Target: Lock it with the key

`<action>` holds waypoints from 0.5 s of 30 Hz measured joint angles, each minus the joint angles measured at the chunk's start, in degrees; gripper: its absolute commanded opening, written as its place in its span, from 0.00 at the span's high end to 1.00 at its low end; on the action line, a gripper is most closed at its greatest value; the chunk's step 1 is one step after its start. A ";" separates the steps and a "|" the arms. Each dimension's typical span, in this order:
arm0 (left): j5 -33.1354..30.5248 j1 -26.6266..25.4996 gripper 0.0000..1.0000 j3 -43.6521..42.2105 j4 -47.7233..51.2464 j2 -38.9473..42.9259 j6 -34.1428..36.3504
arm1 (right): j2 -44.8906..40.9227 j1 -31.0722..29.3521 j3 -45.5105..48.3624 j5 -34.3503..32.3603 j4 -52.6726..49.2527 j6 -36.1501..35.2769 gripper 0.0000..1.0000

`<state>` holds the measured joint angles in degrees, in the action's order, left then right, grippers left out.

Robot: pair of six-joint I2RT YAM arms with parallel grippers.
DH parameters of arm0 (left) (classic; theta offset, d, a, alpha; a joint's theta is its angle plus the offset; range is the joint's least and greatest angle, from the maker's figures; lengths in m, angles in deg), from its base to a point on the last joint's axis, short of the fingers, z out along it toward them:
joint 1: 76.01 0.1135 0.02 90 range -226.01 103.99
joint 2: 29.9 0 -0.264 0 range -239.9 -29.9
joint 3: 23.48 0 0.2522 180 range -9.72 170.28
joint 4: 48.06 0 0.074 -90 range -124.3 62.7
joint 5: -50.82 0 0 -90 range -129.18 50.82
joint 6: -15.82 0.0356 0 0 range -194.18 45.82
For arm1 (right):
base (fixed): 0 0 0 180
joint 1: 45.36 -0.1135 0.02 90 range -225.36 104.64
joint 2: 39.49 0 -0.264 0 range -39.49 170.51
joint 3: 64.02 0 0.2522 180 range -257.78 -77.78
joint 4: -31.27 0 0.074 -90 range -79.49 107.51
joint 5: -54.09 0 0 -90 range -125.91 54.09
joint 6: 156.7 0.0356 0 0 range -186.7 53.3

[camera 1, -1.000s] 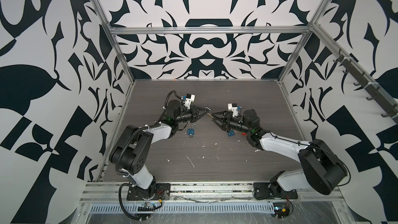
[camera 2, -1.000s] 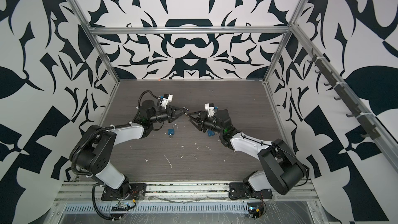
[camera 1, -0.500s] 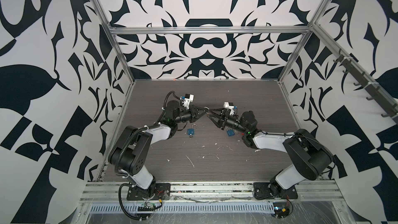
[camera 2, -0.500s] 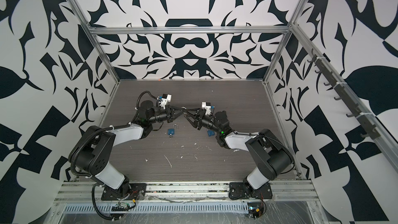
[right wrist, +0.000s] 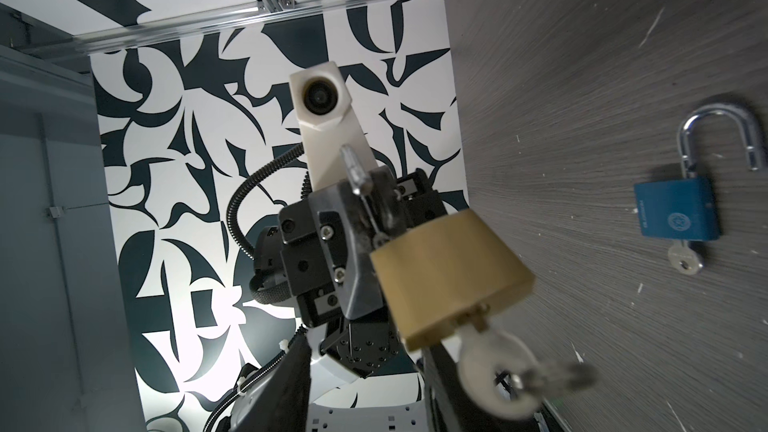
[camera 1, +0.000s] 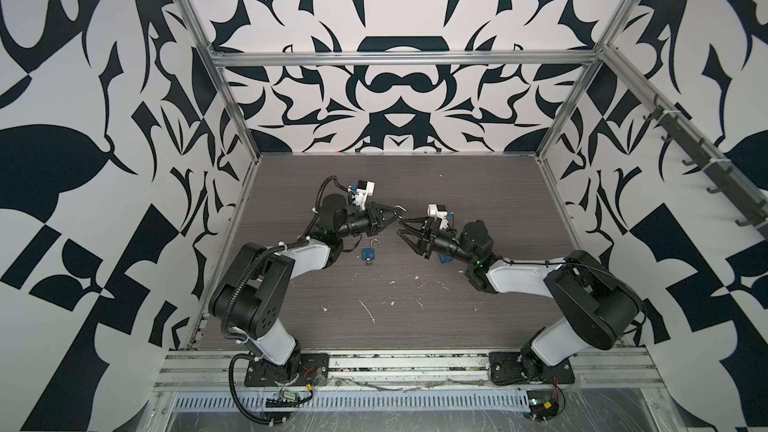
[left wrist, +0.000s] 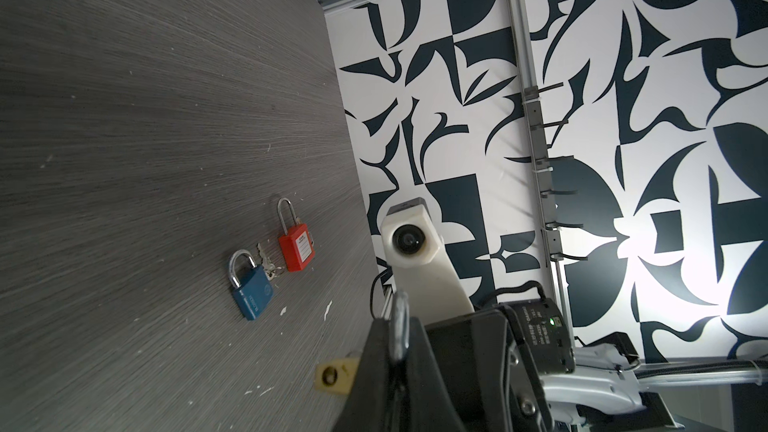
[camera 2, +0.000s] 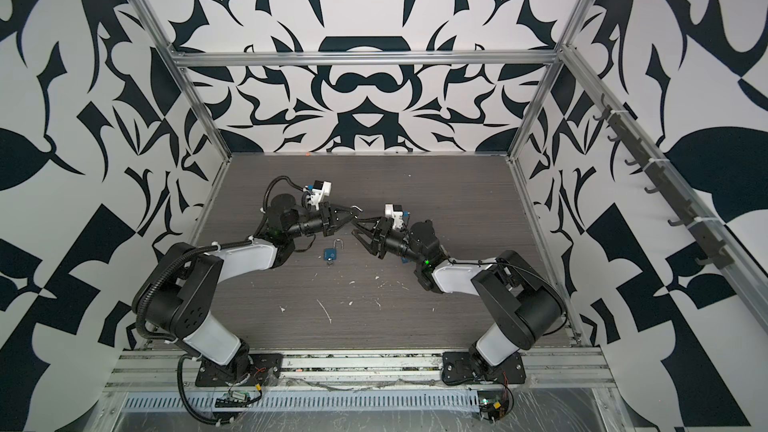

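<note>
Mid-table, above the surface, the left gripper (camera 1: pixel 393 214) is clamped tight on the shackle (right wrist: pixel 353 172) of the brass padlock (right wrist: pixel 449 276), the key (right wrist: pixel 494 353) sitting in its keyhole; just right, the right gripper (camera 1: pixel 400 227) stands half-open, holding nothing

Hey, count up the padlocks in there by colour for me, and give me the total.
Blue padlocks: 2
Red padlock: 1
Brass padlock: 1
Total: 4

The left arm (camera 1: pixel 307 253) and right arm (camera 1: pixel 519 276) have white shells, black joints, corrugated cables.
</note>
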<state>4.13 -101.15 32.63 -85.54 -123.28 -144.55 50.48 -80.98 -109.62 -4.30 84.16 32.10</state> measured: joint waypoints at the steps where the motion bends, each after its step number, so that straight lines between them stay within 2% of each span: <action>1: 0.00 0.00 1.00 0.00 -0.20 0.00 -0.11 | 0.09 0.00 0.15 -0.11 0.00 -0.02 0.55; 15: -0.07 0.04 1.00 -2.62 -5.33 -0.26 -2.29 | 5.64 1.92 -1.70 -1.95 2.25 0.94 0.60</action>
<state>4.07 -101.11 30.00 -90.87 -123.55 -146.85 56.12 -79.06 -111.32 -6.24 86.41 33.04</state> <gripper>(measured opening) 0.086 0.406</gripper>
